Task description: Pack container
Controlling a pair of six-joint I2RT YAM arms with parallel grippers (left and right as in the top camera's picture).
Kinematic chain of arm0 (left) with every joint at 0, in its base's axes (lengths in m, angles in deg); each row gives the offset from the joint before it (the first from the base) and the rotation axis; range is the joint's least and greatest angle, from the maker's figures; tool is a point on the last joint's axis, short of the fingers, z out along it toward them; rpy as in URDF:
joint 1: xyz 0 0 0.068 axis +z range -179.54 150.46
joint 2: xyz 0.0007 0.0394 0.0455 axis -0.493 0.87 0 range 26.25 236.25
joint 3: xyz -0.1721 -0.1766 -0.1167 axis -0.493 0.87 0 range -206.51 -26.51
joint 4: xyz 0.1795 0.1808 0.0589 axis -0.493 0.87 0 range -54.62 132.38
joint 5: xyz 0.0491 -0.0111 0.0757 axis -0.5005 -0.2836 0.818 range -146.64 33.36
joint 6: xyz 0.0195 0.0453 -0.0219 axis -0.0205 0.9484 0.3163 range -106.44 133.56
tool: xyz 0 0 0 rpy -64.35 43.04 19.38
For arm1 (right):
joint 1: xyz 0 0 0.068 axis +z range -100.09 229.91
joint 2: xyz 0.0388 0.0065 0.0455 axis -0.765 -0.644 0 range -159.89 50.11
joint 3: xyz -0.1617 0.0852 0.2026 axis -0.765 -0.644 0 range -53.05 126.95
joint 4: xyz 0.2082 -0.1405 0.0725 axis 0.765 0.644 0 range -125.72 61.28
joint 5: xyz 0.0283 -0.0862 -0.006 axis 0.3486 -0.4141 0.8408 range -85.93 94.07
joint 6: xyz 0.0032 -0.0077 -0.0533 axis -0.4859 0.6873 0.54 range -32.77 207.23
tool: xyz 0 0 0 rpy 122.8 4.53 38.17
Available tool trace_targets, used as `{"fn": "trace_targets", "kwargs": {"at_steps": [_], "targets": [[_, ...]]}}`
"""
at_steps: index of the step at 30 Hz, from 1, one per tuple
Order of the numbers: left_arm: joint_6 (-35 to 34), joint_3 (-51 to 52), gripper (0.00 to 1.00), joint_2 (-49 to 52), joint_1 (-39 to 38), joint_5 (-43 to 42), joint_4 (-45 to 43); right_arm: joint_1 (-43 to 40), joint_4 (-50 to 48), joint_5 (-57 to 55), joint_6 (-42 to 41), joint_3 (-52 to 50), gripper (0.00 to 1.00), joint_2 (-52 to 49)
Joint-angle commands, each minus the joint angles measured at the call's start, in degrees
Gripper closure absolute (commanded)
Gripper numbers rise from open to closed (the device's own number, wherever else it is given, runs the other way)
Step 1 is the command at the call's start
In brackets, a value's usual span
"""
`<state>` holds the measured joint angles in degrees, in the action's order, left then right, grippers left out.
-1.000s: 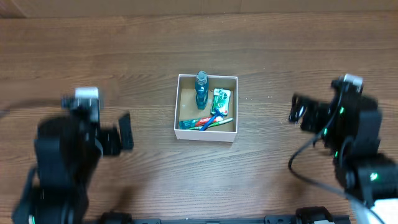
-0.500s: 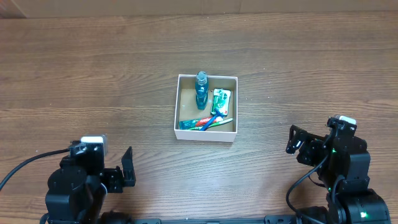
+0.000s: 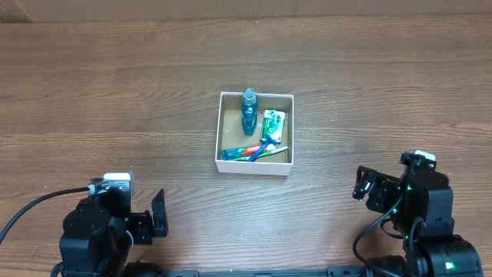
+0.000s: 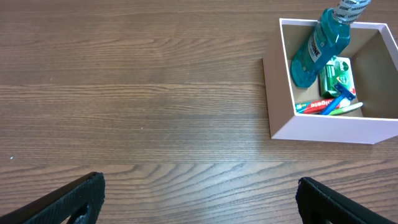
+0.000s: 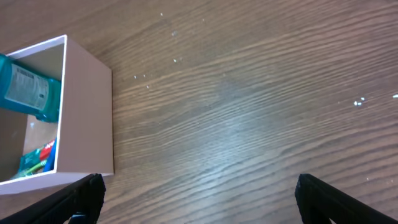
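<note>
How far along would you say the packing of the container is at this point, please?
Done, it seems: the container holds a blue bottle, a green packet and a few slim items along its front wall. In hand: nothing. The left gripper and right gripper are open, empty and well away from the box. Left: probably nothing, as no item shows outside the box.

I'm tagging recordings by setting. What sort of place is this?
Probably a robotics lab workbench, not a home: a wood-grain table, a black cabled left arm and right arm at its near edge, and a white cardboard container holding toiletries such as a blue mouthwash bottle.
</note>
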<state>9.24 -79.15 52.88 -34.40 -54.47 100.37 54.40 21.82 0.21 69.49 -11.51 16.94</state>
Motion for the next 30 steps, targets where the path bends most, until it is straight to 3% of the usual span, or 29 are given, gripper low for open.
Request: {"fn": "trace_targets", "kwargs": {"at_steps": [1, 4, 10, 12, 17, 21, 26, 30], "targets": [[-0.59, 0.42, 0.0, -0.02, -0.2, 0.13, -0.07, -0.04, -3.34, -0.37, 1.97, -0.31, 0.0, 1.29], [-0.59, 0.44, 0.0, -0.02, -0.2, 0.13, -0.07, 0.07, -7.08, 1.44, 7.82, -0.74, 0.0, 6.84], [-0.59, 0.42, 0.0, -0.02, -0.2, 0.13, -0.07, 0.07, -12.87, 3.56, 8.24, -10.16, 0.0, 28.44], [-0.59, 0.44, 0.0, -0.02, -0.2, 0.13, -0.07, 0.09, -20.0, 4.55, 9.07, -14.84, 0.0, 33.05], [-0.59, 0.42, 0.0, -0.02, -0.2, 0.13, -0.07, 2.34, -45.38, 5.46, 10.8, -28.72, 0.0, 32.81], [-0.59, 0.42, 0.0, -0.02, -0.2, 0.13, -0.07, 2.36, -59.1, 5.53, 12.22, -39.65, 0.0, 33.0], [-0.59, 0.42, 0.0, -0.02, -0.2, 0.13, -0.07, 2.38, -52.39, 5.57, 17.46, -41.09, 0.0, 33.0], [-0.59, 0.42, 0.0, -0.02, -0.2, 0.13, -0.07, 2.69, -52.7, 5.68, 18.84, -41.09, 0.0, 33.0]]}}
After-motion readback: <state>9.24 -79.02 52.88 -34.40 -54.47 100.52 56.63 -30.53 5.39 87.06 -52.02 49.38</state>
